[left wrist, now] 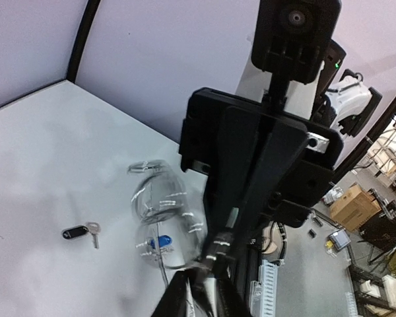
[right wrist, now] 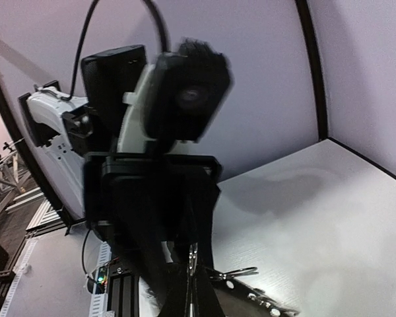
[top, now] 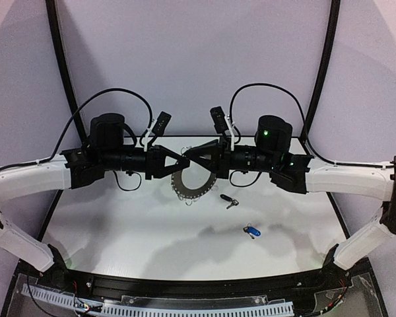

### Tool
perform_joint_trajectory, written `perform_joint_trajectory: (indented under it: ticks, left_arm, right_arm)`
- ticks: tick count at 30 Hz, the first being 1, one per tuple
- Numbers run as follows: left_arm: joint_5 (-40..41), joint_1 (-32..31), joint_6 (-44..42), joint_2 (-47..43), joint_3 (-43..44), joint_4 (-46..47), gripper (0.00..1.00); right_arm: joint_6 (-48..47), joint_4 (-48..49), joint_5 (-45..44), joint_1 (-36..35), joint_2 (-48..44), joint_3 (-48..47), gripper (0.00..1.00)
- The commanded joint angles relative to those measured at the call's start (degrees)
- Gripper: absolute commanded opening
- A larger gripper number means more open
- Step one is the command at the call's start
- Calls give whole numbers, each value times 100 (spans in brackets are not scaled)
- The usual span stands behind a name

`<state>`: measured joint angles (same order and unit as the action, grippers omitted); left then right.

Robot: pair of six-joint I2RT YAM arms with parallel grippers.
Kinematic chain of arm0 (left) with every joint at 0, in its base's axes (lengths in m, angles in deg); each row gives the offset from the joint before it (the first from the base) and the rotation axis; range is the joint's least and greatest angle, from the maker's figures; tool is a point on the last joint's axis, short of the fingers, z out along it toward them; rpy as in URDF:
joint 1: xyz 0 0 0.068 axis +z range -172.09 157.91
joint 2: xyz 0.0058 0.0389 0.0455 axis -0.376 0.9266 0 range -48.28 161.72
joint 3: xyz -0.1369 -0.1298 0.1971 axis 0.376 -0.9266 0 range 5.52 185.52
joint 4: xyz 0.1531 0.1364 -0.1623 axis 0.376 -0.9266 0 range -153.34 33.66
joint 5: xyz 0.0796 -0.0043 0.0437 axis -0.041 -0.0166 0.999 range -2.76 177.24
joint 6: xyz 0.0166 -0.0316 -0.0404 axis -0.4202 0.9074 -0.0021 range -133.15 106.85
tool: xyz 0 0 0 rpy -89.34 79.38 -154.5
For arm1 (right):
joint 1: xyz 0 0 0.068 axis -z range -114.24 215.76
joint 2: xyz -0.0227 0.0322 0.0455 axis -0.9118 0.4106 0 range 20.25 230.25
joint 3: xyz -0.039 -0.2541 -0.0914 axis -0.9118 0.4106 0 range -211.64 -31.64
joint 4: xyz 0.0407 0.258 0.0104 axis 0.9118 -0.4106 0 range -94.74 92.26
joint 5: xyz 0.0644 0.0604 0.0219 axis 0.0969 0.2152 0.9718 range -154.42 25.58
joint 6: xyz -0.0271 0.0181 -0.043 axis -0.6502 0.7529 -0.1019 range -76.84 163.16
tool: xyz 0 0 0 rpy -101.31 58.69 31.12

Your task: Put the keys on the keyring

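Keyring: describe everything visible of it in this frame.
The keyring is a flat grey ring, metallic-looking, with a large central hole and thin wire loops along its rim. From above only its near arc shows; the left gripper and right gripper meet over the rest. The right fingers appear shut on its edge.

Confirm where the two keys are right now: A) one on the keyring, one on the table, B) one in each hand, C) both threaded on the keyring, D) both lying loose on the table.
D: the black-headed key and the blue-headed key both lie on the table, clear of the keyring.
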<state>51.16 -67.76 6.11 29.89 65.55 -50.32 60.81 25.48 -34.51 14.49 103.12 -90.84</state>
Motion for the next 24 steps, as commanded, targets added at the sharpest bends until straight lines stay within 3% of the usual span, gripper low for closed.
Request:
perform_joint_trajectory:
  ticks: [1,4,9,19,22,24]
  left_arm:
    - [-34,-31,26,-8,-100,199,8]
    - [-56,-30,37,-59,-127,276,8]
    - [109,-31,47,-293,-222,365,20]
    - [188,-30,-35,-508,-242,354,24]
    - [85,-32,-33,-402,-165,338,23]
    - [-24,-30,-96,-274,-38,209,13]
  right_arm:
    - [75,657,53,-50,-183,58,0]
    - [25,619,164,-50,-220,105,0]
    - [-96,401,124,-50,-289,134,0]
    - [-202,167,362,-50,-227,29,0]
    - [-184,228,438,-50,-210,24,0]
    - [-172,274,445,-52,-234,29,0]
